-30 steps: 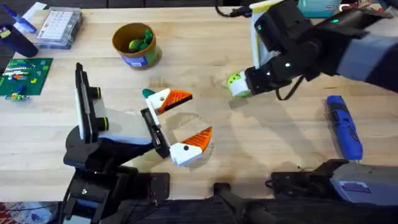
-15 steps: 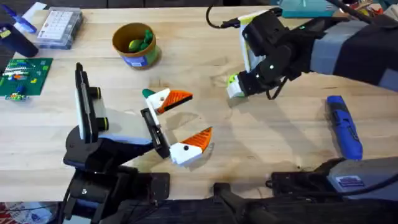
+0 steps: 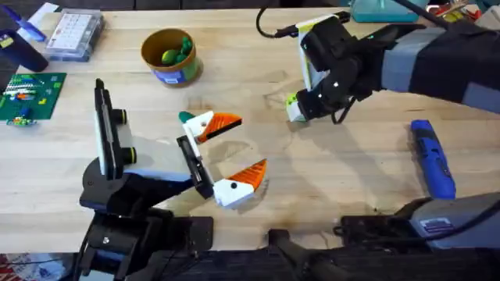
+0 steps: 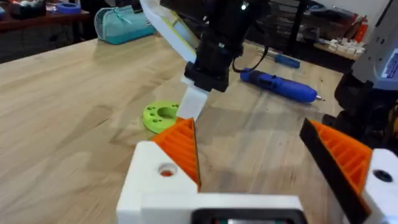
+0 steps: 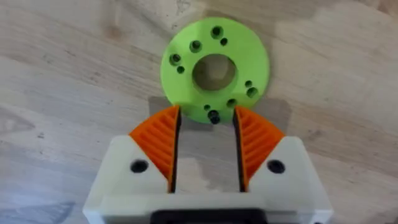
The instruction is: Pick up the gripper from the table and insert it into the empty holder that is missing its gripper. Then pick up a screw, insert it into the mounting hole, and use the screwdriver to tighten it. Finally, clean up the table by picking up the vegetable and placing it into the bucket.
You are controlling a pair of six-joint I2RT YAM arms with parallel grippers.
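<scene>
Bucket [image 3: 171, 56] sits far left, back of the table [image 3: 351, 172]. Left gripper [image 3: 232, 154] rests spread wide, empty, beside the holder [image 3: 117, 156]. Right gripper [image 5: 205, 146], fingers parted slightly, straddles the lime-green ring's [image 5: 214, 70] edge without clamping. Screwdriver [image 3: 432, 158] lies far right.

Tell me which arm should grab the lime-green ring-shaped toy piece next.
The right. Its gripper is open directly at the lime-green ring-shaped toy piece lying flat on the light-wood table, the orange pads flanking its near edge. The left gripper sits back by the holder, well short of it.
</scene>
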